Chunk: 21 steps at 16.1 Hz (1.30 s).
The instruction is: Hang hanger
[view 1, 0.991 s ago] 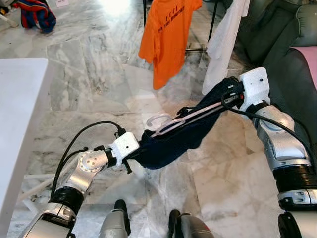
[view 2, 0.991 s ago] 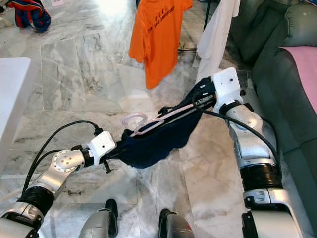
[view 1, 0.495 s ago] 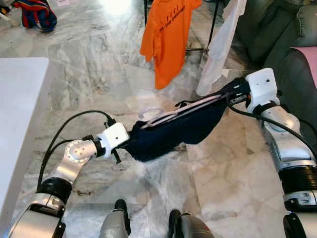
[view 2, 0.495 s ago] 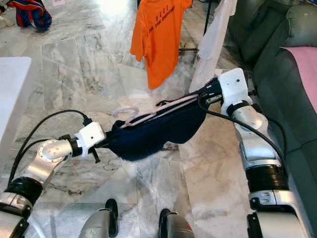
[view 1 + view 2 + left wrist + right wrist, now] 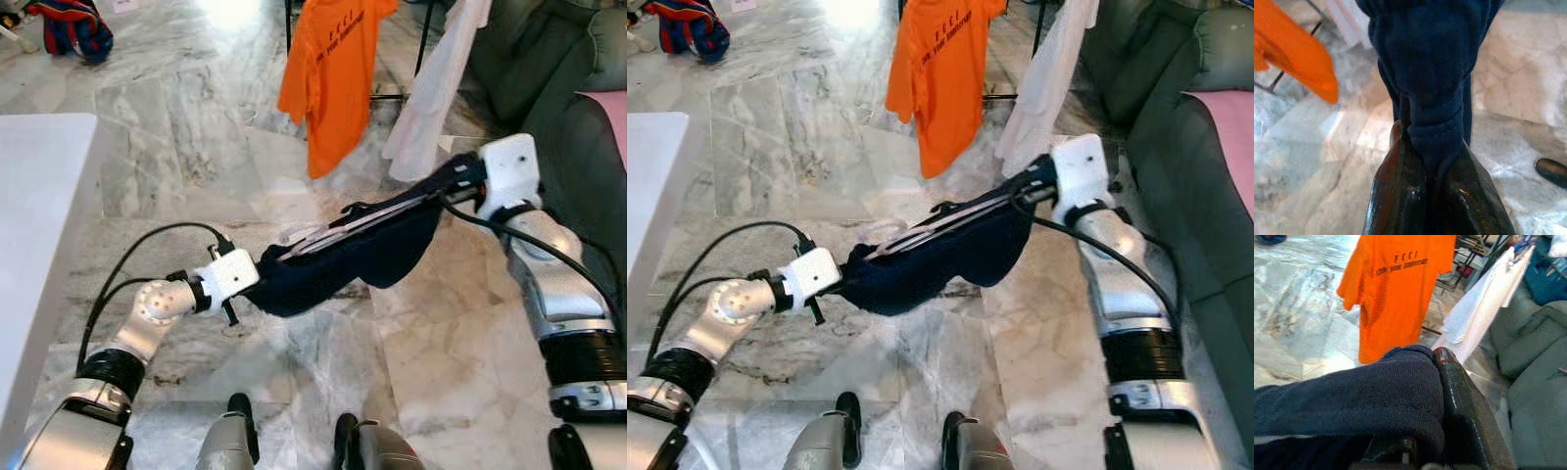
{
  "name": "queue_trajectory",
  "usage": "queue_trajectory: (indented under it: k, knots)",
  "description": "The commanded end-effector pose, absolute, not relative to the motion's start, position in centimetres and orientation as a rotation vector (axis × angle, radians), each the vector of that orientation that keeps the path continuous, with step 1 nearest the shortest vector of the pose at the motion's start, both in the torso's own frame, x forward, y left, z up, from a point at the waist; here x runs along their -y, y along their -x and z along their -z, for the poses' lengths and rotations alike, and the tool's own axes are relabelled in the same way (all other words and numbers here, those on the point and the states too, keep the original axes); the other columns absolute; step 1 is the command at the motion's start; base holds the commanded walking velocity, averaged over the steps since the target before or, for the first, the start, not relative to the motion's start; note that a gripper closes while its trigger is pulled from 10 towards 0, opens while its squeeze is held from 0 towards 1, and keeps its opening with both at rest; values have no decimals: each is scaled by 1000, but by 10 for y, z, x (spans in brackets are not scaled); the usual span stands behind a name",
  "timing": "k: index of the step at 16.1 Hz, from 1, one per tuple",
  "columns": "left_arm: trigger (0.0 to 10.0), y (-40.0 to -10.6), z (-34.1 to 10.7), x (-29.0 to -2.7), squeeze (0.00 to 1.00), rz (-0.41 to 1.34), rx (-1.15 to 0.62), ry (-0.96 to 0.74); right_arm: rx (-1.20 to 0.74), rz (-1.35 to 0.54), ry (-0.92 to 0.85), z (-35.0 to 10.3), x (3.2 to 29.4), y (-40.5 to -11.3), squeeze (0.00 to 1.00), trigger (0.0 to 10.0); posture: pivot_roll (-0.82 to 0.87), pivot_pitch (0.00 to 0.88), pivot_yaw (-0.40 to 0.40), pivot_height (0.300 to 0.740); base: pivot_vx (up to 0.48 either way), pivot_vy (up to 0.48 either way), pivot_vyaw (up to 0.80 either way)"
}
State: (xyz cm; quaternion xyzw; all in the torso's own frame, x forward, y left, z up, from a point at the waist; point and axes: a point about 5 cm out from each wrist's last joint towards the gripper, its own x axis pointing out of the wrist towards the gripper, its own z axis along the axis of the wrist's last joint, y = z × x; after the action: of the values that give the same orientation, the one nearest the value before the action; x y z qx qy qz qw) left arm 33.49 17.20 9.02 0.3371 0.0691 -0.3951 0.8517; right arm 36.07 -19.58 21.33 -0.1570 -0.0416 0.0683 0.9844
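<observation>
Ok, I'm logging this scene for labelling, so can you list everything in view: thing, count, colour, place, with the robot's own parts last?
dark garment: 1, navy, stretched between the two end effectors above the floor
hanger: 1, pale, lying along the garment's top edge
T-shirt: 1, orange with dark lettering, hanging ahead
white garment: 1, hanging beside the orange one
sofa: 1, dark green, at right
pink cloth: 1, on the sofa
table: 1, white, at left
bundle of clothes: 1, red and blue, far left on the floor
floor: grey-white marble
left end effector: shut on the garment
right end effector: gripping the garment's other end
</observation>
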Motion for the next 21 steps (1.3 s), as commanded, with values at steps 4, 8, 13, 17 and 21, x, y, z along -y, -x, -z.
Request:
queue_trajectory:
  k: [4,8,13,17,21]
  knots:
    - [0,-332,-67,-185,0,677,-278,-726,115,-202,286,-231,180,-350,0,0,-8,298,-22,740,0,0,0]
    - [0,-335,-67,-164,0,688,-239,-708,72,-340,242,-224,147,-346,0,0,-8,295,-22,740,0,0,0]
    - [0,-338,-75,-135,0,755,-165,-684,-55,-584,281,-190,109,-335,0,0,2,293,-27,740,0,0,0]
    - [0,-339,-82,-126,0,783,-125,-671,-107,-676,310,-174,98,-327,0,0,7,299,-26,740,0,0,0]
    - [118,-338,-83,-122,0,803,-114,-669,-139,-784,398,-162,95,-316,145,10000,7,301,-22,740,0,0,0]
